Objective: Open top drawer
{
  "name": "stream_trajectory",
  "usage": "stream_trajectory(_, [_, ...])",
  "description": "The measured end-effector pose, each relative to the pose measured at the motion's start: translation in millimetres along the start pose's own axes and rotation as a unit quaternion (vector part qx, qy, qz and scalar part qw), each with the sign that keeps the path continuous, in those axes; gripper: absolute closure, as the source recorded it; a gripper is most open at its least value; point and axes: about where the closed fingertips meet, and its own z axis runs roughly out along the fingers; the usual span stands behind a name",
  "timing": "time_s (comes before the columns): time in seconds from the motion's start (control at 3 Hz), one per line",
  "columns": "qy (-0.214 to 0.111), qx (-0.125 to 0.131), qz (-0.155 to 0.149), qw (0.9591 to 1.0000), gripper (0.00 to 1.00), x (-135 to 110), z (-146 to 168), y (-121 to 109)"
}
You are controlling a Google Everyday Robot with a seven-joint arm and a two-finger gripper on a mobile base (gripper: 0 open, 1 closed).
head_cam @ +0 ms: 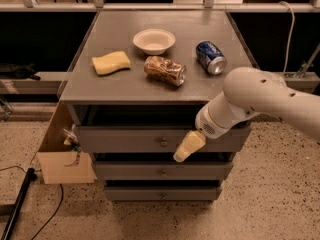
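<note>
The top drawer (pixel 125 140) is the wide grey front just under the cabinet top, with a small round metal knob (pixel 163 143) at its centre. A dark gap shows above this front. My gripper (pixel 181 153), cream-coloured at the end of a thick white arm (pixel 250 96), hangs in front of the drawer's lower edge. It sits a little right of and below the knob and is not on it.
On the cabinet top lie a white bowl (pixel 154 40), a yellow sponge (pixel 111 63), a crumpled gold-brown can (pixel 165 70) and a blue can (pixel 210 57). Two lower drawers (pixel 130 171) sit below. A cardboard box (pixel 65 159) stands left of the cabinet, with a cable (pixel 22 199) on the floor.
</note>
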Motion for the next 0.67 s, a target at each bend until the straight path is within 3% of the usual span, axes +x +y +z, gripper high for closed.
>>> stream_trajectory(0.67, [-0.022,0.056,0.012,0.9981,0.00,18,2,-17])
